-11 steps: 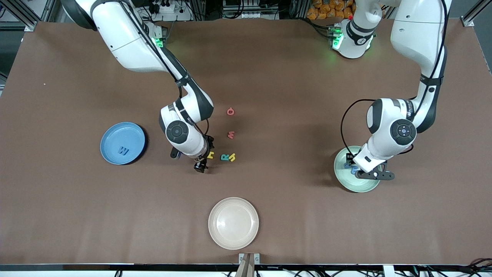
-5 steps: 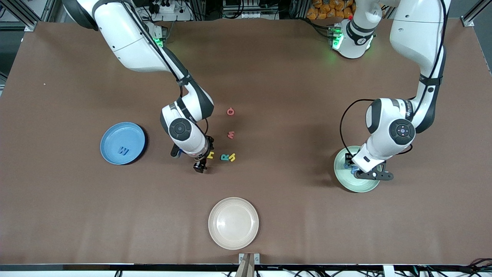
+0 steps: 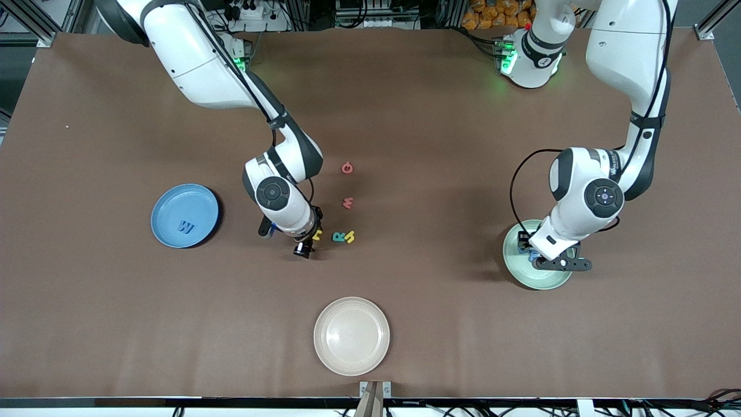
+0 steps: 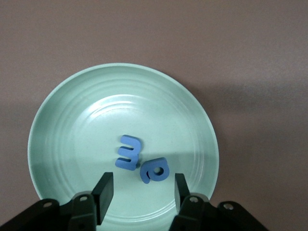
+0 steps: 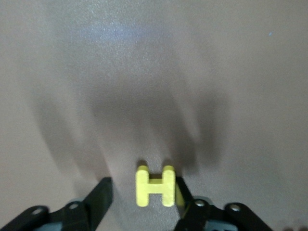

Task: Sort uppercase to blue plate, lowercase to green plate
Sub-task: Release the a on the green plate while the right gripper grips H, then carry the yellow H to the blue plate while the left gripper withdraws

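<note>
The yellow capital H (image 5: 155, 186) lies flat on the table between the fingers of my right gripper (image 5: 143, 195). One finger touches it and the other stands a gap away. The H (image 3: 317, 234) lies beside the teal R (image 3: 338, 236) and small yellow h (image 3: 349, 236). Red Q (image 3: 347, 168) and red m (image 3: 348, 202) lie farther from the camera. The blue plate (image 3: 168, 202) holds a blue W (image 3: 186, 226). My left gripper (image 4: 142, 192) hangs open over the green plate (image 4: 72, 120), where a blue m (image 4: 129, 152) and blue a (image 4: 155, 171) lie.
A cream plate (image 3: 351, 336) sits near the table's front edge, nearer the camera than the letters. The blue plate is toward the right arm's end, the green plate (image 3: 547, 281) toward the left arm's end.
The right gripper's fingers have drawn in a little around the yellow H. The left arm has shifted slightly over the green plate. The letters and plates have not moved.
</note>
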Robot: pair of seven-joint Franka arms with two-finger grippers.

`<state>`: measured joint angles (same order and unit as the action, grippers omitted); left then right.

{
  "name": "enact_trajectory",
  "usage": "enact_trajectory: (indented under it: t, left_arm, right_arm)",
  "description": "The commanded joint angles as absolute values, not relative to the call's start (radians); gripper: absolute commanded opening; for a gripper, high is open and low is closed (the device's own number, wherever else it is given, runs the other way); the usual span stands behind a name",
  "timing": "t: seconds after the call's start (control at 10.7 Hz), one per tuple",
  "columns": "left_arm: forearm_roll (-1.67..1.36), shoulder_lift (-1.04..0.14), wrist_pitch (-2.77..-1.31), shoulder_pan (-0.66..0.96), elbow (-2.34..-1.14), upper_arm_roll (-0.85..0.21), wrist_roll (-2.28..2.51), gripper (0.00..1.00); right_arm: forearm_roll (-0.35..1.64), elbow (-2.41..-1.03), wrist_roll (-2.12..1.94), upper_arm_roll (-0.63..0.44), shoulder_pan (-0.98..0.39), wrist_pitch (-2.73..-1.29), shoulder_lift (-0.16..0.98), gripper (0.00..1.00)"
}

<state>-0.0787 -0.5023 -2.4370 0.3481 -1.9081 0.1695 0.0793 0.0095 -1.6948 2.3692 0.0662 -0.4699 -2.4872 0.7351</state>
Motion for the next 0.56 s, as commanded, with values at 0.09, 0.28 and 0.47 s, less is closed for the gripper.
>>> enact_trajectory:
  t: [0.09, 0.28, 0.47]
  left_arm:
    - [-0.106, -0.486, -2.433, 0.373, -1.91, 0.172, 0.124, 0.67]
    - [-0.106, -0.482, -2.433, 0.383, -1.91, 0.17, 0.15, 0.7]
    - [-0.106, -0.482, -2.433, 0.394, -1.91, 0.167, 0.173, 0.73]
  right_arm:
    - [-0.058, -1.706, 2.41, 0.057, -0.485, -2.487, 0.742, 0.0]
    - [-0.086, -1.703, 2.408, 0.057, -0.474, -2.477, 0.735, 0.0]
    - [-0.104, -1.694, 2.363, 0.058, -0.427, -2.468, 0.724, 0.0]
